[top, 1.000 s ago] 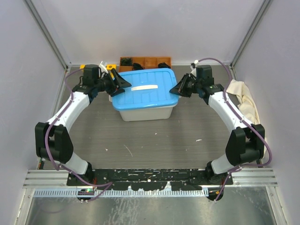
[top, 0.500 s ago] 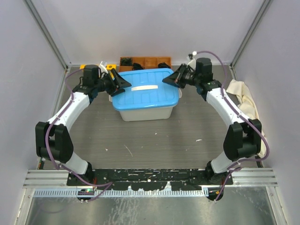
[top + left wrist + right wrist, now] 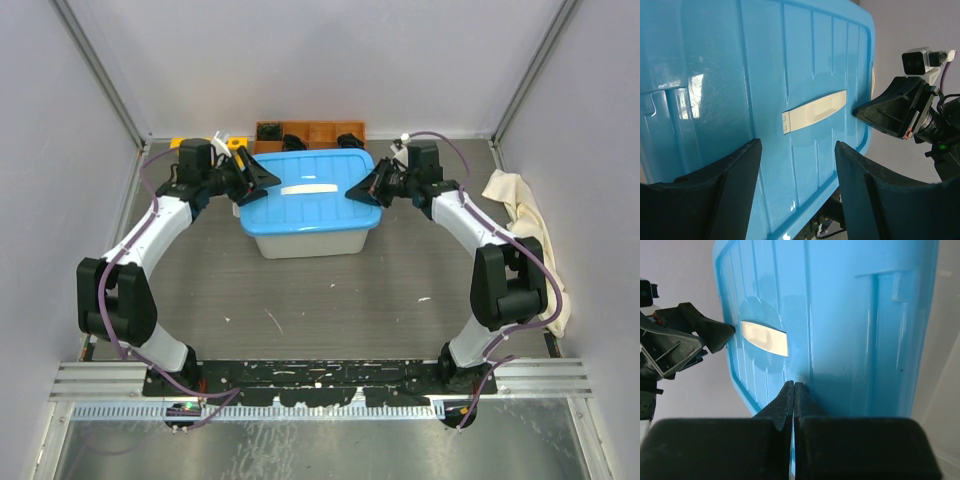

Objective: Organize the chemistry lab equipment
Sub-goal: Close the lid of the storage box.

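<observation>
Chemistry equipment isn't visible, likely under the blue lid; right gripper, clenched empty, touches one end, left gripper gapes opposite; a lopsided push could skid the bin

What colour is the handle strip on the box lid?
The handle strip is cream white, on the light blue lid; the left wrist view shows it best.

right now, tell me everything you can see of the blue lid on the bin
The lid is glossy light-blue plastic, rectangular, round-cornered, ribbed, with a white handle strip at its middle. It lies on the whitish bin at the far middle of the table. The right gripper, shut, seems to touch its top near the right edge; the left gripper stands open at its left edge.
</observation>
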Controlling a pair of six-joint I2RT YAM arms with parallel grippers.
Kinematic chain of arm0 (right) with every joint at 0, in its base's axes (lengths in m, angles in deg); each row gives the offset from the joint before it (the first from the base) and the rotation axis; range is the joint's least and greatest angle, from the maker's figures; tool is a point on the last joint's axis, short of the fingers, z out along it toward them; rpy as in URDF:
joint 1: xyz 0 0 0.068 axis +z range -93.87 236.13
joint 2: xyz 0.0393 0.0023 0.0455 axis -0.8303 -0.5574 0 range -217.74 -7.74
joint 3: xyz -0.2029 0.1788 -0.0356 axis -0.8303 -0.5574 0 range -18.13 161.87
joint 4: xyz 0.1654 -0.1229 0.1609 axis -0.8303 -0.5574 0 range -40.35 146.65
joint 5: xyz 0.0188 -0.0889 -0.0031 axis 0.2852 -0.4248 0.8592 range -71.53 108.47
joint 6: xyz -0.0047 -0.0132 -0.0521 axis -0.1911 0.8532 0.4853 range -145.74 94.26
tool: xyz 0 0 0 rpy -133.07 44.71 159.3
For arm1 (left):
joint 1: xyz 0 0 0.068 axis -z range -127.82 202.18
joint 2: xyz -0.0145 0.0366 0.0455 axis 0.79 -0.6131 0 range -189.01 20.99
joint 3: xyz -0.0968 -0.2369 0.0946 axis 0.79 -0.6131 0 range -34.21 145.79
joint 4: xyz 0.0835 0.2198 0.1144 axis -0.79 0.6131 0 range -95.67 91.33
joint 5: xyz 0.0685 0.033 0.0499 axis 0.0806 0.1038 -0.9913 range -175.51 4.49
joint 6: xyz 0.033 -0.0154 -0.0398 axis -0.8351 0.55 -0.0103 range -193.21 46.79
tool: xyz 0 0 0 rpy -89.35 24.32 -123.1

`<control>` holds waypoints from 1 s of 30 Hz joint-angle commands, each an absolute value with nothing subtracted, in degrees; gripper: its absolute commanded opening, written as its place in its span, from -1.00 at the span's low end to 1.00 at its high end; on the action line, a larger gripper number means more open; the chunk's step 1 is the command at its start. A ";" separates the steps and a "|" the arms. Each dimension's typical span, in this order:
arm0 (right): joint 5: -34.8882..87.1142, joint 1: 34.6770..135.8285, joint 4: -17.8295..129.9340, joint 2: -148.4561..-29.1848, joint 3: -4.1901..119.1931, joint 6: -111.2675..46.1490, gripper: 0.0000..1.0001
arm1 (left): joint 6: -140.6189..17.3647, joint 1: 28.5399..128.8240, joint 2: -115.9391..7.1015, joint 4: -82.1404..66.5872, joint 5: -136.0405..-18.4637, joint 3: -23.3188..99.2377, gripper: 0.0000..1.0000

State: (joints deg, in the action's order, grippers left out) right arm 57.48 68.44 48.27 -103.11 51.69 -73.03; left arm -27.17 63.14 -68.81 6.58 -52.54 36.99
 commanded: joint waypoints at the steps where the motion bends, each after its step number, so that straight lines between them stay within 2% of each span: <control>1: 54.33 68.62 48.09 -101.74 54.63 -72.48 -0.99 | -26.74 63.26 -68.79 4.26 -51.00 36.45 0.25; 7: 59.32 68.11 59.87 -104.34 63.63 -79.78 -0.99 | -26.80 63.25 -69.09 4.15 -51.00 36.37 0.25; 12: 61.85 67.30 64.04 -111.55 70.00 -81.88 -0.99 | -26.62 63.27 -69.06 4.00 -51.07 36.73 0.24; 17: 64.86 65.92 68.63 -119.64 71.16 -83.52 -0.99 | -27.06 63.26 -68.93 4.84 -51.23 37.62 0.24; 23: 65.46 64.88 61.40 -123.04 70.48 -79.95 -0.99 | -26.82 63.25 -68.48 5.05 -51.96 37.25 0.24; 27: 63.83 64.36 60.51 -120.65 68.72 -77.65 -0.98 | -26.87 63.24 -68.09 5.29 -52.51 37.03 0.24; 30: 63.37 63.93 60.35 -118.39 69.57 -76.83 -0.99 | -26.82 63.18 -67.21 5.87 -54.47 37.39 0.13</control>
State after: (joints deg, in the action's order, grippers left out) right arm 64.69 64.22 62.10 -122.52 69.31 -80.68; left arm -26.99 63.10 -68.83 5.88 -52.87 36.79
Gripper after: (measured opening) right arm 0.029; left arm 0.610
